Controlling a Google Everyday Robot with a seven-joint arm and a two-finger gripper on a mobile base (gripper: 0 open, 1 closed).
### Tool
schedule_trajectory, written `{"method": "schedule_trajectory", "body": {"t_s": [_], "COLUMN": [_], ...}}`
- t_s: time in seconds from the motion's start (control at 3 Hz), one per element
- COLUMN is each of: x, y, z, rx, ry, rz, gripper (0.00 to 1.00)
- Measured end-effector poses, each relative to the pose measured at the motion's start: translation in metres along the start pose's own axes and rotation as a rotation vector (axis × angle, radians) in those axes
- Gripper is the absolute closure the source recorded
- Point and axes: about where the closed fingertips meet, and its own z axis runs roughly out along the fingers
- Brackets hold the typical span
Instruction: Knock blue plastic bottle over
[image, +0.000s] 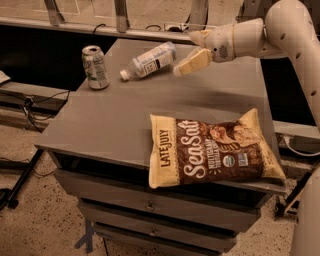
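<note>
Bench (110, 115): grey top with drawer fronts (150, 205) below the front edge.

Blue plastic bottle (150, 60): down off vertical, on its side or very near it, at rear-centre of the bench top. White cap points lower-left, twd the can; base points upper-right, twd the gripper. Label faces the camera. Can't tell if it lies fully flat on the top or is propped at an angle.

Gripper (184, 54): at rear of bench, just right of the bottle's base, above the surface. It comes in from the right on the white arm (280, 30). Fingers (192, 62) are cream-coloured and spread apart, w/ nothing between them. Lower finger slants down-left, and its tip is just beside the bottle base. Contact vs. a small gap can't be told. Upper finger sits higher, clear of the bottle.

Can (95, 66): green-and-white, upright, at rear-left corner of bench. It's left of the bottle cap, near it but apart.

Chip bag (215, 150): tan and brown, printed "Late July" and "Sea Salt". It lies flat at front-right of bench, w/ its lower-left corner hanging over the front edge. It's well apart from the bottle, can and gripper.

Floor (40, 220): speckled. Dark cables and a stand leg lie at left.
</note>
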Motion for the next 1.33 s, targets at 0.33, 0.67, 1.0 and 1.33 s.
{"method": "schedule_trajectory", "body": {"t_s": [0.33,0.67,1.0,1.33], "x": [0.002,0.002,-0.001,-0.014], "y": [0.0,-0.004,-0.012,-0.017], "z": [-0.002,-0.015,-0.042,-0.087], "rx": [0.002,0.024,0.062,0.126], "ry": [-0.001,0.003,0.011,0.065], "rz": [-0.004,-0.014,-0.039,-0.09], "gripper": [0.0,0.0,0.0,0.0]}}
